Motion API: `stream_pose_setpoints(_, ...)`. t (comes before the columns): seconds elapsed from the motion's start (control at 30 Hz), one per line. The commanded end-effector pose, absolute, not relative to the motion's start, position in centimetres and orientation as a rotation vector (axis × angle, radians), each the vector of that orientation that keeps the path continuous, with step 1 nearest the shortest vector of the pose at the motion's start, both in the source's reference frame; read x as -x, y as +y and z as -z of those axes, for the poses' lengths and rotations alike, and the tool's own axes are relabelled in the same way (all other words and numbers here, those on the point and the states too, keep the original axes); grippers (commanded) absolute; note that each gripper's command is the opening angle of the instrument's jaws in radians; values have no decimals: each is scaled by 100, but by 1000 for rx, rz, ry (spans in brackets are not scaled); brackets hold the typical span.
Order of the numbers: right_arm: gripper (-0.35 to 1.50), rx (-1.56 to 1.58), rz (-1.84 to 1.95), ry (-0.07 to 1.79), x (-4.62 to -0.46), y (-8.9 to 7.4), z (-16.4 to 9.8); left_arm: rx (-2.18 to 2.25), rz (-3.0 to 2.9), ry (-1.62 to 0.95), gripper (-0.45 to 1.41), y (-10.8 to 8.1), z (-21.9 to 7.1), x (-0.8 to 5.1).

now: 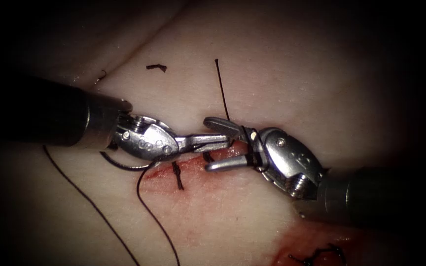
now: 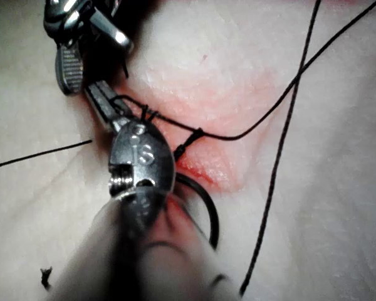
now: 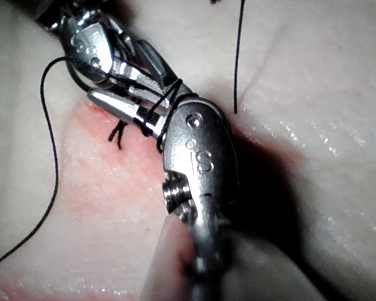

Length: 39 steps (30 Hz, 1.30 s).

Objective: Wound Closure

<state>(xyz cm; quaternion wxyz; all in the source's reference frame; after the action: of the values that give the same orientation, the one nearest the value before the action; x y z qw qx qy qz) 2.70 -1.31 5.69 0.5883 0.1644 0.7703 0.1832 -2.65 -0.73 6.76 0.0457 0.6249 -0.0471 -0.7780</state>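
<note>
My left tool (image 1: 224,142) reaches in from the left, jaws shut on the thread (image 1: 150,212) just above the cut (image 1: 193,167). Its tips lie between the open jaws of my right tool (image 1: 212,144). Several turns of thread (image 1: 255,153) are wound around the right tool's jaws, which hold nothing. A short thread tail (image 1: 221,88) rises behind its upper jaw. The curved needle (image 1: 119,166) lies free on the tissue left of the cut, under the left tool's wrist. The left wrist view has the shut left jaws (image 2: 95,94) and the needle (image 2: 208,213). The wound thread (image 3: 155,108) also appears on my right tool (image 3: 122,76).
One dark stitch (image 1: 177,176) crosses the cut, ringed by red fluid. A long strand (image 1: 89,202) trails across the tissue at lower left. Cut thread ends (image 1: 156,67) lie at the back. A knotted stitch (image 1: 321,253) sits in red fluid at lower right.
</note>
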Motion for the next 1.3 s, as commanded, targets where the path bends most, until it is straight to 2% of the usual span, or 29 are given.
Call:
stream_pose_setpoints(0.03, 114, -380, -435, 1794, -275, -132, -572, -1887, 2376, -135, -45, -82, -684, 271)
stream_pose_setpoints(0.43, 109, -280, -568, 1632, -257, -111, -596, -1816, 2408, -95, -45, -110, -670, 279)
stream_pose_setpoints(0.77, 103, -244, -589, 1522, -258, -112, -610, -1811, 2427, -89, -45, -115, -657, 290)
stream_pose_setpoints(0.9, 114, -219, -614, 1436, -259, -111, -609, -1815, 2440, -80, -45, -113, -645, 295)
stream_pose_setpoints(1.3, 119, -161, -574, 1393, -267, -125, -608, -1801, 2449, -102, -45, -85, -650, 303)
